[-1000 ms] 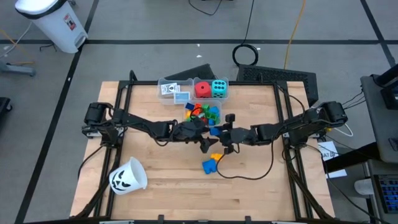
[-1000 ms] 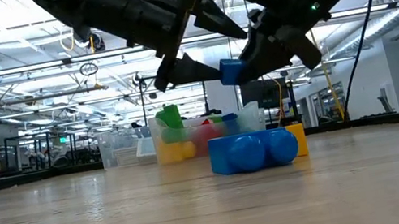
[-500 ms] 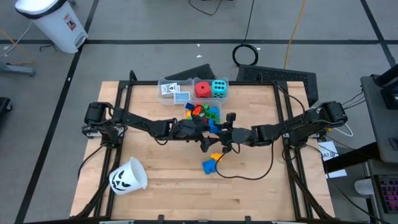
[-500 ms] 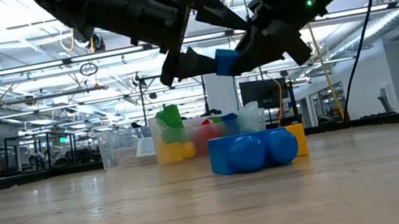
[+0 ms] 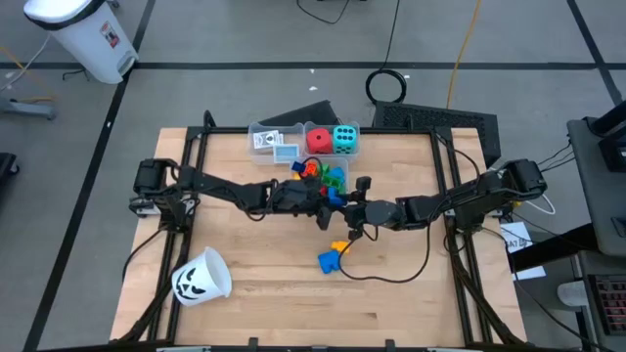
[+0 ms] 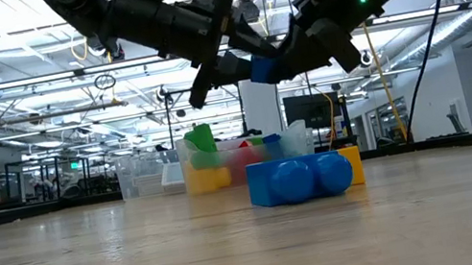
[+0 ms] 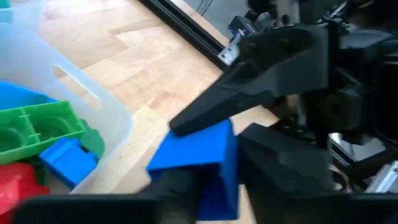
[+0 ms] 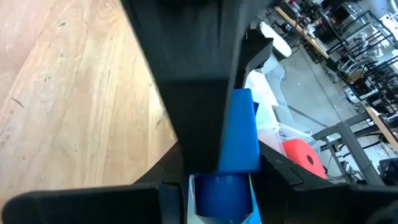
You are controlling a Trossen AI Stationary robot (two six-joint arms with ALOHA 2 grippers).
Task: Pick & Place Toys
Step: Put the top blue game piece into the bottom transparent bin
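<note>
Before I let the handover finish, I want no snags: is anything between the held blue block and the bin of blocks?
Nothing visible blocks it. The blue block hangs in the air, gripped by the right gripper, with the left gripper meeting it. The bin of blocks sits just beyond, open-topped.

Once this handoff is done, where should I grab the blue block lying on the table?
Take the blue block across its flat sides, coming straight down. It lies low on the table with its round studs sideways, and a yellow block touches its far end.
</note>
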